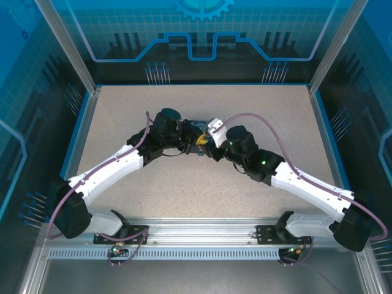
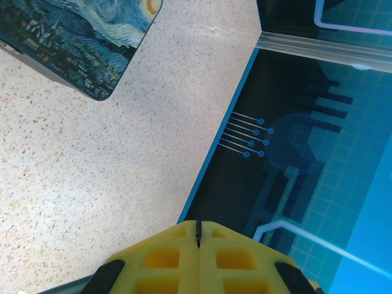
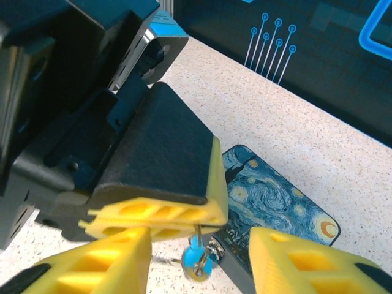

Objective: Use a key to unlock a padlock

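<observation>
1. Step in hand (my read): you are getting the key (image 3: 198, 234) gripped cleanly above the printed box (image 3: 275, 205), before it goes anywhere near the padlock.
2. The left gripper (image 2: 198, 242) is pressed fully together. A thin dark sliver sits in the seam between its yellow pads, and I take that to be the key pinched there.
3. From the right wrist, a thin metal stem drops out from under those closed pads. The blue padlock shows beyond it, on the front of the box.
4. The right gripper (image 3: 199, 239) stands apart at a medium gap and holds nothing. The stem is near the gap, touching neither finger as far as I can tell.
5. I cannot pick out the padlock from above. The top view shows a yellow spot over the box where the two arms meet, but it could just be finger pads.
6. To do this well, keep the left pinch firm so the key cannot pivot in the pads.
7. Keep the right fingers clear of the stem, because a snag there could twist the key loose.
8. Judge the padlock's place relative to the box before you move in. Then square the blade to the keyhole and go slowly, since a slip would drop the key onto the speckled tabletop (image 2: 92, 184) beside the box.
</observation>
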Controlling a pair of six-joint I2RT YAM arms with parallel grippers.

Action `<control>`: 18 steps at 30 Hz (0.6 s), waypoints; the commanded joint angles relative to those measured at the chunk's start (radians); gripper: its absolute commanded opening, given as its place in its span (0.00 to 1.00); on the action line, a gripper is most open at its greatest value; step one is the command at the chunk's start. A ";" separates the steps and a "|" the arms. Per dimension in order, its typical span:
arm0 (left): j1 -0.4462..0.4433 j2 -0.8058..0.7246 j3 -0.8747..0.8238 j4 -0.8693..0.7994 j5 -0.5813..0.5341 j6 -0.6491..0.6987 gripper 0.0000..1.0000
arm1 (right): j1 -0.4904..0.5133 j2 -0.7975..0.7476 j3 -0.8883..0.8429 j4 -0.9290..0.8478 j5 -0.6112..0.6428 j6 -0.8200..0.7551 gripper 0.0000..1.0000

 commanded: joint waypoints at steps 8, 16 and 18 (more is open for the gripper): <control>-0.027 -0.106 -0.114 0.269 -0.171 0.404 0.00 | -0.279 -0.198 -0.111 0.039 -0.381 0.521 0.59; -0.054 -0.132 -0.248 0.646 -0.238 0.647 0.00 | -0.353 -0.098 -0.202 0.354 -0.568 0.973 0.61; -0.057 -0.127 -0.293 0.754 -0.251 0.667 0.00 | -0.352 -0.071 -0.230 0.484 -0.583 1.071 0.61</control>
